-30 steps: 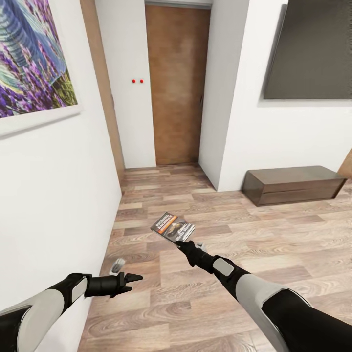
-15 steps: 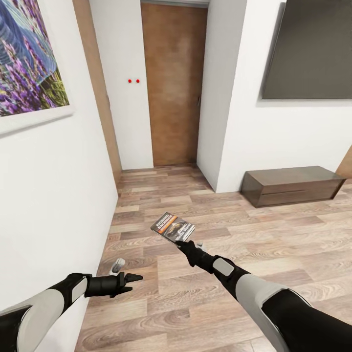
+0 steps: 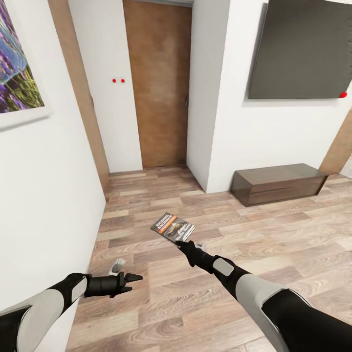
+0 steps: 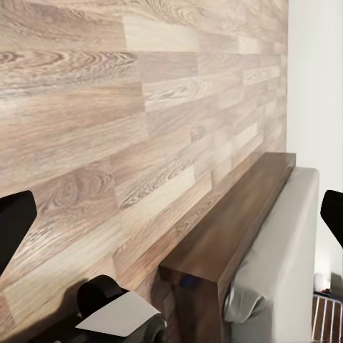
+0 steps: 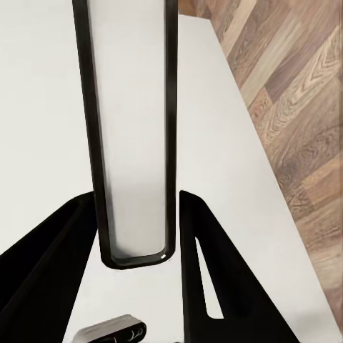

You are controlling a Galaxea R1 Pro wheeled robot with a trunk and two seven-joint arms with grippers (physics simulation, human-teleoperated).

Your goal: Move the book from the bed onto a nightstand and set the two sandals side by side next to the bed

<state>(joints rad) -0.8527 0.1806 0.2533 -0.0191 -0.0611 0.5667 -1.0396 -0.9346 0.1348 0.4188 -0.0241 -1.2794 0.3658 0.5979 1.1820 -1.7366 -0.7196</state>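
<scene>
The right end effector (image 3: 182, 243) is clamped on the near edge of the book (image 3: 172, 226), holding it out flat above the wooden floor (image 3: 274, 234), with the cover facing up. In the right wrist view the book's thin edge (image 5: 133, 143) stands between the two dark fingers (image 5: 202, 271), which press on it from both sides. The left end effector (image 3: 134, 278) hangs low beside the white wall (image 3: 44, 195), and its fingers are spread wide open; the left wrist view shows the bed (image 4: 275, 250) with its brown wooden frame nearby.

Relative to the book, a brown door (image 3: 159, 83) stands well beyond it, and a long low bench (image 3: 278, 183) sits against the far wall, under a dark panel (image 3: 303, 49).

The step in hand looks like carrying the book to a nightstand, with the sandals to follow. No nightstand shows from the head camera, so the next move calls for turning the base until one comes into sight, then bringing the book level over its top before letting go.
</scene>
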